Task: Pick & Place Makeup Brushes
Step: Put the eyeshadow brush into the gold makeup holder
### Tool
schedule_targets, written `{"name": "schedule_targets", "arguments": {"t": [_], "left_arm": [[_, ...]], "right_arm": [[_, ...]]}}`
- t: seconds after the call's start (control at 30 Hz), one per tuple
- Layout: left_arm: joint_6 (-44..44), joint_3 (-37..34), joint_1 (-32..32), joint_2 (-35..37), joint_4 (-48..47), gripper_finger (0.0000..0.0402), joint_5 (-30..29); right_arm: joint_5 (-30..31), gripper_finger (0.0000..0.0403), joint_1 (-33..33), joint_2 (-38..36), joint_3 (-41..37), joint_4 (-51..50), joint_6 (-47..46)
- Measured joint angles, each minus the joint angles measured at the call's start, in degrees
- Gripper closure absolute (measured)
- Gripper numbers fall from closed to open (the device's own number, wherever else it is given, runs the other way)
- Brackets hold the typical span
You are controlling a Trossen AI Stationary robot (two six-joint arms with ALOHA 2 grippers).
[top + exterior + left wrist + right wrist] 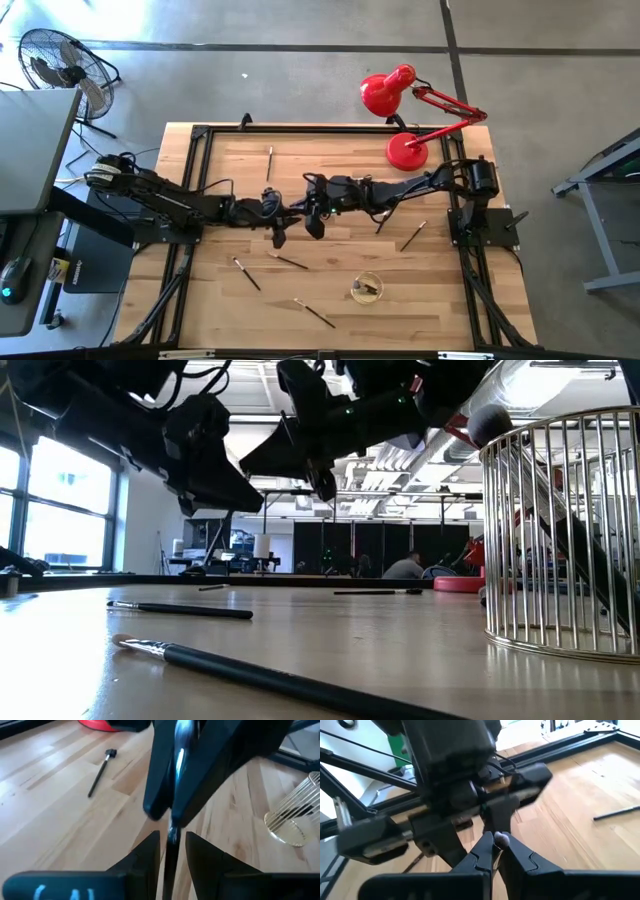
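Nearest the low camera, a makeup brush point(270, 682) lies on the table point(340, 170), left of the wire cup point(366, 288). Farther left of the cup, above mid-table, the left gripper point(281, 226) and right gripper point(312, 216) meet, the right one clamped on a brush, the left one part open around it. More brushes point(246, 273) lie scattered around the cup.

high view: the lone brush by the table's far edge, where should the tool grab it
Take the far brush at mid-handle, coming straight down from above and closing across it. It lies flat on the table, thin and straight, with nothing beside it, so the middle likely balances best.
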State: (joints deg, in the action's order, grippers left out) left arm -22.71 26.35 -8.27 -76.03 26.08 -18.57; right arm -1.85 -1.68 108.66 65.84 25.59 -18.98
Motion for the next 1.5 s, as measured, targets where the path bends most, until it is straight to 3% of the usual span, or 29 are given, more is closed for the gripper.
{"name": "schedule_targets", "arguments": {"t": [0.2,0.4,0.6,0.97,1.1,1.2,1.33,1.5], "left_arm": [[0.16,0.0,0.0,0.0,0.8,0.0316,-0.09],[0.25,0.0,0.0,0.0,0.76,0.0387,-1.45],[0.22,0.0,0.0,0.0,0.78,0.0392,-1.47],[1.61,-0.02,0.0,0.02,-2.82,0.0392,-1.51],[3.19,-0.04,0.02,0.02,-4.32,0.0392,0.37],[3.45,-0.04,-0.02,0.02,-3.06,0.0392,1.39],[3.56,-0.04,0.0,0.02,-0.68,0.0392,1.42],[5.72,-0.04,-0.02,0.02,5.87,0.0392,3.65]], "right_arm": [[0.47,0.0391,0.29,0.0,0.0,-0.14,0.02],[1.07,0.0387,0.29,0.0,0.0,-0.27,-0.02],[0.84,0.0388,0.29,0.0,0.02,-0.29,-0.04],[-0.22,0.0261,-0.15,-0.85,0.11,-4.45,1.6],[-0.36,0.0221,-0.87,-5.69,0.11,-15.92,3.07],[4.77,0.021,-0.62,-9.97,-0.37,-28.24,3.87],[15.99,0.0223,1.68,-17.14,-4.95,-36.66,2.51],[19.54,0.03,5.28,-27.6,-18.21,-35.54,-3.33]]}}
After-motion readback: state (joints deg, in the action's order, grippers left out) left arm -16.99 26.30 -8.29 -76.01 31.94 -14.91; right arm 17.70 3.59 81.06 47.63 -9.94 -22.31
